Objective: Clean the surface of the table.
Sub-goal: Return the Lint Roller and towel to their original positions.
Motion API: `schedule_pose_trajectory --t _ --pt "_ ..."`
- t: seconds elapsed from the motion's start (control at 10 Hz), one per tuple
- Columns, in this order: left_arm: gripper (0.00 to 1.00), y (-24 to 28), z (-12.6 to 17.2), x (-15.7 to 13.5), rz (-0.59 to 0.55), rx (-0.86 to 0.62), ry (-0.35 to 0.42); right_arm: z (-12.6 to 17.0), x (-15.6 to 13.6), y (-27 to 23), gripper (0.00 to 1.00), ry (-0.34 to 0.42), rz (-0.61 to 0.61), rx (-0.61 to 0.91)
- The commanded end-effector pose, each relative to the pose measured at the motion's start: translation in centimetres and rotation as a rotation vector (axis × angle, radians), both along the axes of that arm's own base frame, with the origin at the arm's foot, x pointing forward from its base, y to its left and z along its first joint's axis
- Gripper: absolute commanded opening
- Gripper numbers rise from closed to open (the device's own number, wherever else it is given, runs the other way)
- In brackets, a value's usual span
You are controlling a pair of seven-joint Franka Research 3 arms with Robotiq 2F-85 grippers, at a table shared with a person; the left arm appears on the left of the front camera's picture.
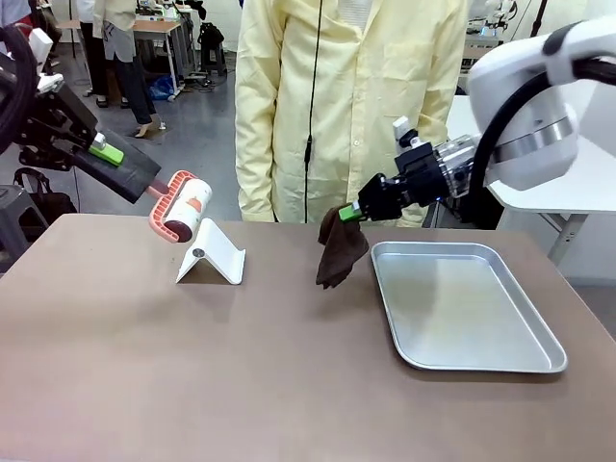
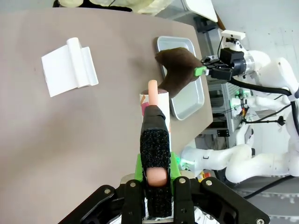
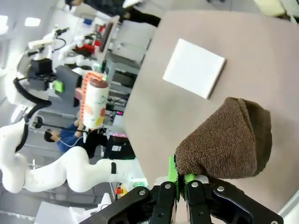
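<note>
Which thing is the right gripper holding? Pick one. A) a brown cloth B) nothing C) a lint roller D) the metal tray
A: the right gripper is shut on a brown cloth, which hangs from it above the table beside the metal tray; the right wrist view shows the cloth clamped between its pads.

From my front camera the room is evenly bright, lit from overhead. Shadows on the table (image 1: 192, 366) are soft: a faint one under the white stand (image 1: 212, 256), a smudge below the hanging brown cloth (image 1: 341, 250). The metal tray (image 1: 462, 303) gives a dull, washed sheen with no hard glare. I see the white arm housing at upper right nearly blown out. Both wrist pictures bend straight lines toward their edges, and the nearest gripper parts look slightly soft.
</note>
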State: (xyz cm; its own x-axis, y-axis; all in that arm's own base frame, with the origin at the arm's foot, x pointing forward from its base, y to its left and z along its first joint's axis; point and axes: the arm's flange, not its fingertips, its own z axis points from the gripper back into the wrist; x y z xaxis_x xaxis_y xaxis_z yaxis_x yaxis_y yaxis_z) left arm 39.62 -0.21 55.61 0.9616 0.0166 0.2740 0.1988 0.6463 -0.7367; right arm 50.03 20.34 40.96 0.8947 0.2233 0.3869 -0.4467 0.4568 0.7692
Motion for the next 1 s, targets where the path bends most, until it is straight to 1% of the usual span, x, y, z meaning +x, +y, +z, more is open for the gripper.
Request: schedule_pose_trajectory --t 0.0,0.1,0.4,0.5,0.6,0.7,0.8,0.9 --pt "0.22 0.3 -0.1 -0.4 -0.008 -0.061 0.041 1.0 -0.2 -1.1 0.06 -0.039 -0.007 0.033" --pt "0.22 0.0 0.0 0.0 0.0 0.0 0.0 1.0 -0.2 -1.1 0.06 -0.039 -0.007 0.033" --pt "0.22 0.0 0.0 0.0 0.0 0.0 0.0 1.0 -0.2 -1.1 0.06 -0.039 -0.007 0.033" --pt "0.22 0.0 -0.2 0.0 -0.004 -0.006 0.005 0.9 0.3 -1.0 0.06 -0.016 -0.014 0.006" --pt "0.22 -2.0 0.0 0.9 0.079 0.053 0.01 2.7 0.0 0.5 0.06 0.106 0.01 -0.048" --pt "0.22 -3.4 -0.1 1.7 0.114 0.097 0.011 3.8 0.0 2.0 0.06 0.209 0.031 -0.089" --pt "0.22 -4.5 -0.3 2.2 0.092 0.125 0.035 4.3 0.0 3.2 0.06 0.326 0.022 -0.127" --pt "0.22 -5.6 -0.6 2.7 0.087 0.156 0.059 4.5 0.1 4.3 0.06 0.413 0.005 -0.185"
